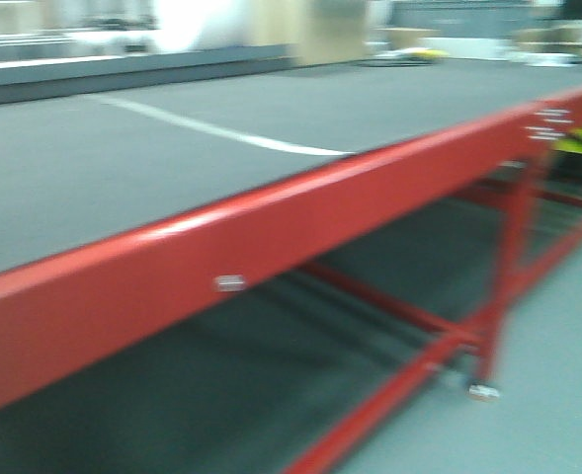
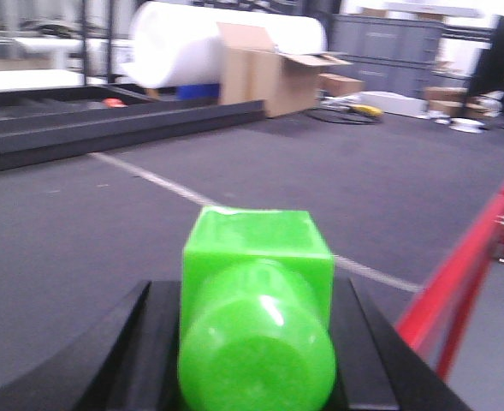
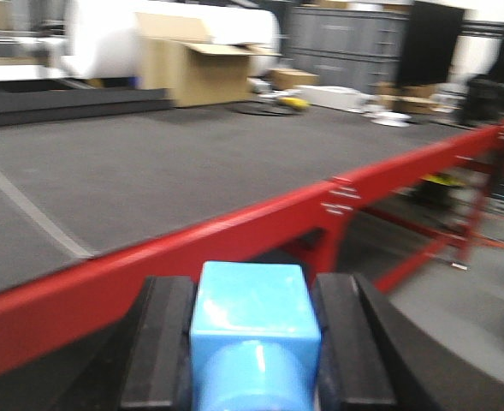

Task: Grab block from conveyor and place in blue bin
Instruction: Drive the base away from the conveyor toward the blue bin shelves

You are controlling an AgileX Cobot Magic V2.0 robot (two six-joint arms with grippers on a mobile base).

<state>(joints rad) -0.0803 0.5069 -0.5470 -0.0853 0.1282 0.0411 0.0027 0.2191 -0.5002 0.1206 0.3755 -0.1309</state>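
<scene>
Left wrist-mounted view: a green block (image 2: 256,282) is seen clamped in the left gripper (image 2: 250,295), whose black fingers (image 2: 140,342) are pressed against both of its sides at a narrow opening. The block is held above the conveyor (image 2: 320,171), not resting on it. The dark grey belt is shown bare ahead of the gripper, crossed by a white line (image 2: 149,175). Open belt is recorded to the left and ahead, and the red frame edge (image 2: 465,274) bounds it on the right.

In the right wrist-mounted view, a blue block (image 3: 253,312) is held the same way in the right gripper (image 3: 253,291), with fingers (image 3: 162,342) closed against both sides. This block is positioned outside the red frame edge, on the near side of the belt.

The exterior front-facing view is blurred; belt, frame, red legs (image 1: 508,267) and grey floor (image 1: 547,395) are made out. A cardboard box (image 2: 269,77) and a white roll (image 2: 183,38) are noted beyond the belt's far end.
</scene>
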